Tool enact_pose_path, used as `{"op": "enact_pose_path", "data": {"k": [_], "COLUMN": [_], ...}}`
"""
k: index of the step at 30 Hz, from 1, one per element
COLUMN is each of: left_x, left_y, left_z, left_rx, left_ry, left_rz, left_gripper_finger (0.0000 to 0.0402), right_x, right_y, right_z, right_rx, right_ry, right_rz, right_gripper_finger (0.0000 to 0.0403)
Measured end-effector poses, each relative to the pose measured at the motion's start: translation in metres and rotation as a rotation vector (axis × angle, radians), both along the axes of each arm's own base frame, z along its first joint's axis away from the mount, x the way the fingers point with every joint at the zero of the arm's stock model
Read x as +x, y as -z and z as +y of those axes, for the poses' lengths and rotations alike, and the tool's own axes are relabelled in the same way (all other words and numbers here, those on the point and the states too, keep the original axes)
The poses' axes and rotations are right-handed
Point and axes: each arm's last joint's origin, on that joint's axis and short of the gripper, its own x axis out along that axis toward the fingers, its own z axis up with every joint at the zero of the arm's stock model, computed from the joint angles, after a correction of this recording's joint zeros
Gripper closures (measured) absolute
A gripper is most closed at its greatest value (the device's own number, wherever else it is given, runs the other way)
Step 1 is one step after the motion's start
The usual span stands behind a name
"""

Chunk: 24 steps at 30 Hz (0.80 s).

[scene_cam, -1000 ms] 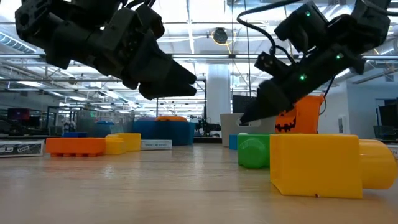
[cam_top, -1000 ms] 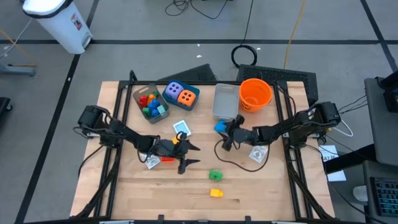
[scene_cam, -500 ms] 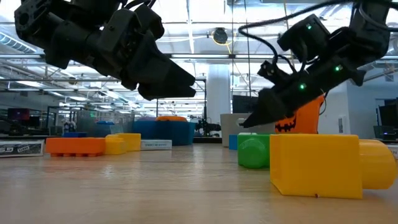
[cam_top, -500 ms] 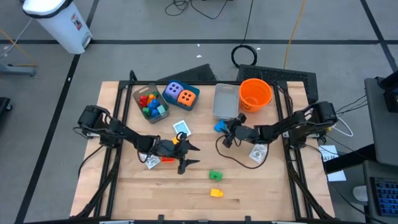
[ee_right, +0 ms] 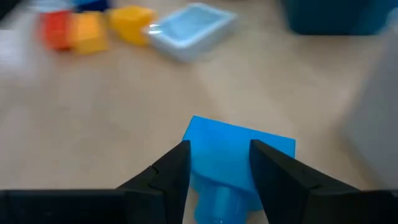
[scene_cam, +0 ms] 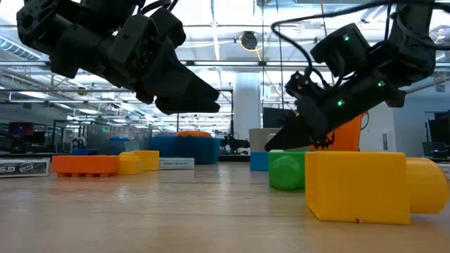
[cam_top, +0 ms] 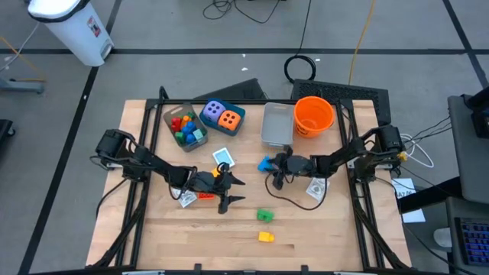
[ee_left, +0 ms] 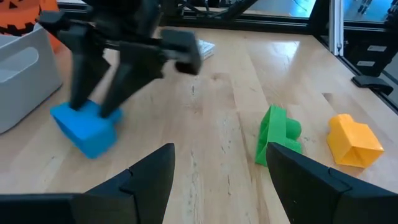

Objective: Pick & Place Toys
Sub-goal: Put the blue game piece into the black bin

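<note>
Right gripper (ee_right: 214,165) has its 2 fingers straddling the blue brick (ee_right: 239,149) on the table just in front of the grey bin (cam_top: 276,124), looks clamped. Brick's probably light, stiff, slick plastic, so pinch the flat sides. Left gripper (cam_top: 231,191) hangs open near the orange brick (scene_cam: 84,164)

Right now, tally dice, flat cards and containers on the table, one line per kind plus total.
Dice: 2 (purple die, orange die)
Flat cards: 3 (card mid-table, card by left arm, card by right arm)
Containers: 4 (clear bin, dice tray, grey tray, orange bucket)
Total: 9
</note>
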Motion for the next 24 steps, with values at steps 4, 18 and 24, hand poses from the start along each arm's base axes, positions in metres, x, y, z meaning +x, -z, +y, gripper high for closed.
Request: {"op": "enact_pose_path", "data": {"k": [4, 18, 24], "left_x": [0.0, -0.002, 0.001], "left_y": [0.0, 0.004, 0.004], "left_z": [0.0, 0.001, 0.011], "left_rx": [0.002, 0.027, 0.035], "left_ry": [0.001, -0.006, -0.062], "left_rz": [-0.001, 0.047, 0.045], "left_gripper_finger": [0.014, 0.014, 0.014], "right_x": [0.003, 0.004, 0.0], "right_y": [-0.005, -0.016, -0.024], "right_z": [0.009, 0.03, 0.03], "right_rx": [0.027, -0.185, -0.23], "right_ry": [-0.108, -0.284, -0.304], "right_rz": [-0.055, -0.127, -0.107], "right_gripper_finger": [0.0254, 0.0261, 0.0262]}}
